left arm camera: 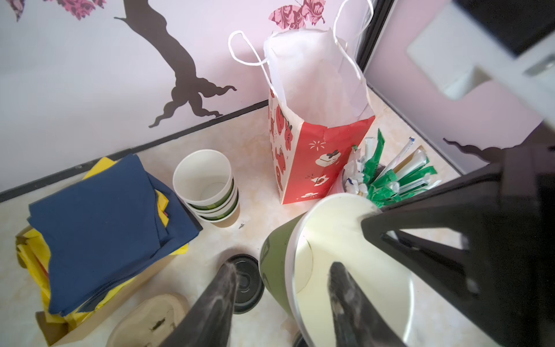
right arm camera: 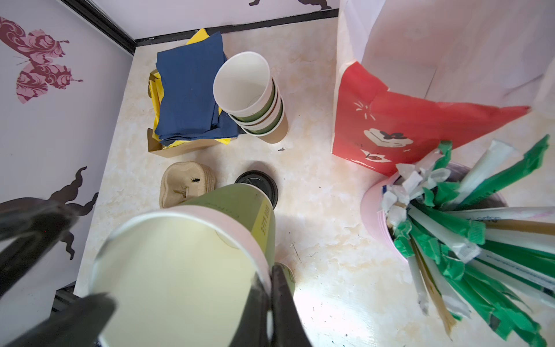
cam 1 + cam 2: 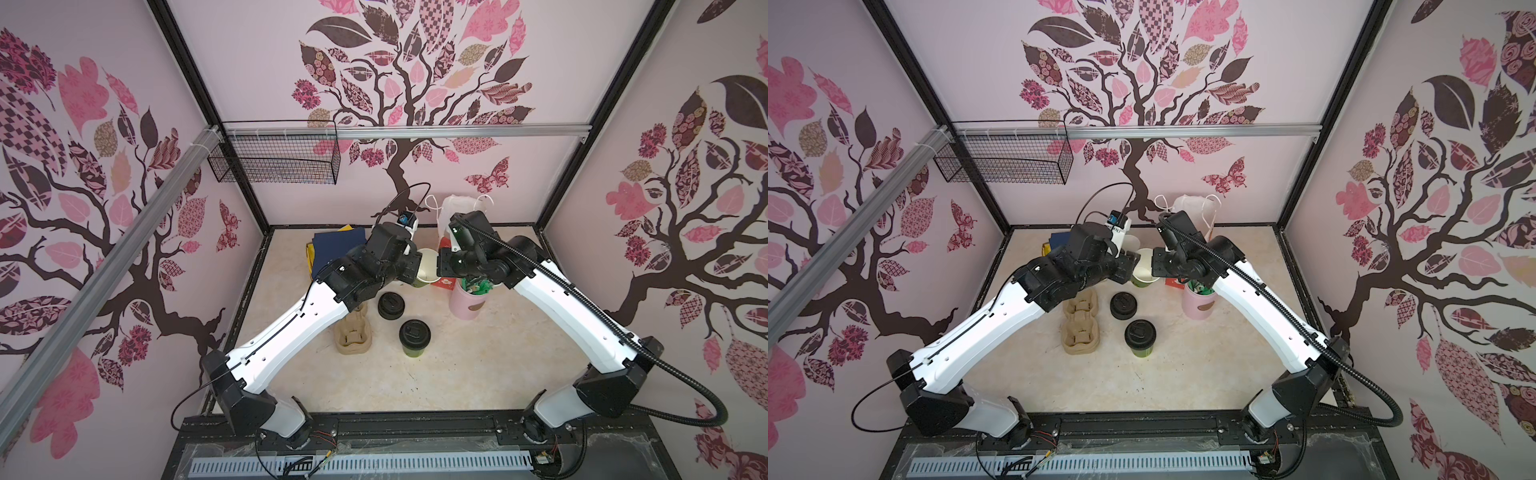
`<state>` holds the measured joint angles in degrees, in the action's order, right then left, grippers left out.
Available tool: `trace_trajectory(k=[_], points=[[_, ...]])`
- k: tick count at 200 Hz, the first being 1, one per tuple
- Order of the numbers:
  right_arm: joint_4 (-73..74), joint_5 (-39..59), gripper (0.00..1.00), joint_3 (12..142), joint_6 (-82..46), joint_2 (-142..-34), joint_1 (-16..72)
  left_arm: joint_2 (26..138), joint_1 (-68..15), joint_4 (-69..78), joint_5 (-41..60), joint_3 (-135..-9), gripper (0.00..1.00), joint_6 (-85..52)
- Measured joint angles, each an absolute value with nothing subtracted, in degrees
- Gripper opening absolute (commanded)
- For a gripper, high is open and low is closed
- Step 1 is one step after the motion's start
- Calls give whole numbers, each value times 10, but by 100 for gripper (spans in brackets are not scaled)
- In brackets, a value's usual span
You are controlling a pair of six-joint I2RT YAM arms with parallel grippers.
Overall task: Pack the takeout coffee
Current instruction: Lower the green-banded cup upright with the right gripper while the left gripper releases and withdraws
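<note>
Green open cup [image 2: 237,207], tilted near the surface's [image 3: 478,374] back edge, is clamped at its rim by the right claw [image 2: 271,285]; the left claw [image 1: 283,266] stands apart astride its wall.

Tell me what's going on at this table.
The right gripper pinches the rim of a tilted, lidless green cup. The left gripper straddles that rim, open. A second green cup stands lidded on the table, with a loose black lid lying beside it.
</note>
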<state>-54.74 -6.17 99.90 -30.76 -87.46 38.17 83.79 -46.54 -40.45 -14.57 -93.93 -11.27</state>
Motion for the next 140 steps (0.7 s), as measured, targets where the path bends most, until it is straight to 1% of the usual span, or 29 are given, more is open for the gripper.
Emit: trace_trajectory(k=[11, 32, 68, 99, 140], points=[[-554, -68, 0, 996, -304, -870, 382, 816, -465, -393, -156, -927, 66, -120], [-563, -80, 0, 969, -288, -837, 382, 758, -464, -359, -189, -885, 70, -128], [-610, -96, 0, 899, -242, -736, 382, 676, -429, -306, -231, -799, 70, -167], [-659, -91, 0, 847, -229, -678, 382, 656, -385, -291, -246, -750, 71, -213], [-692, -74, 0, 743, -248, -632, 382, 655, -379, -286, -255, -721, 71, -249]])
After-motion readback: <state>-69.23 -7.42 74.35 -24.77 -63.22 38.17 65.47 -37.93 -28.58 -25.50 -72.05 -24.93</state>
